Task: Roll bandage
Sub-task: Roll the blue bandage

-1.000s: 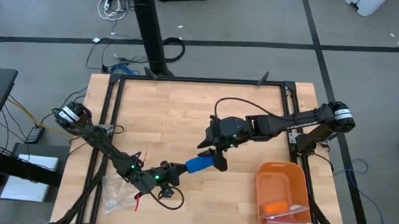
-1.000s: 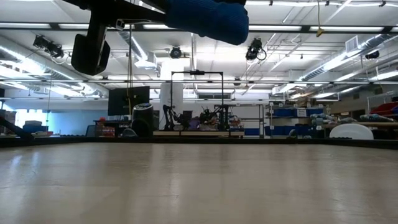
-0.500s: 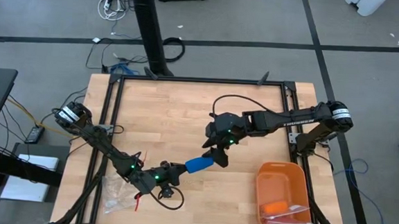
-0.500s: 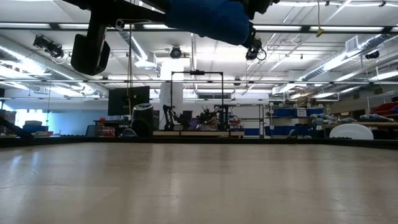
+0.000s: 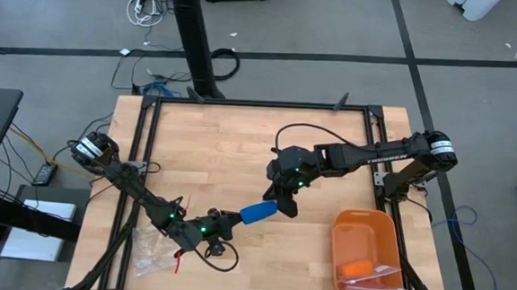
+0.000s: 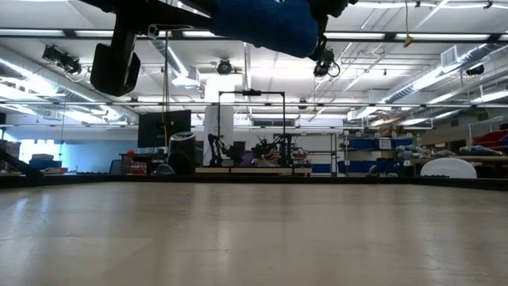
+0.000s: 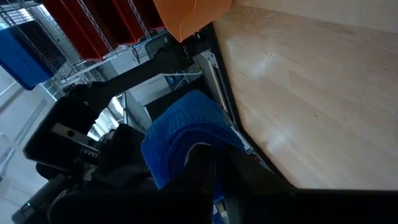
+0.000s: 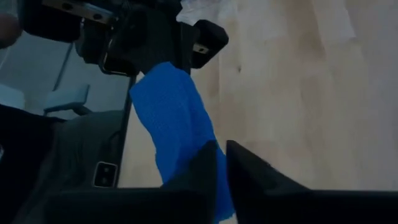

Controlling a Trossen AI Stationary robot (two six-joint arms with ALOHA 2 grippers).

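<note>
While the left gripper (image 5: 232, 220) and right gripper (image 5: 278, 203) each pinch an end of the blue bandage (image 5: 256, 212) held above the table's near middle, uneven pulling could slip it free, unrolling it.

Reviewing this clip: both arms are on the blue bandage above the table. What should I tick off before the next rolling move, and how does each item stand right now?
1. Left gripper shut on the bandage: ok; the left wrist view shows blue fabric between its fingers.
2. Right gripper shut on the bandage's other end: ok; its fingers pinch the blue strip.
3. Bandage clear of the table: ok; the low view shows it hanging well above the wood.
4. Bandage taut between the grippers: cannot tell.
5. Orange tray out of the way: ok, off to the right arm's side.
6. Plastic bag out of the way: ok, beside the left arm.
</note>
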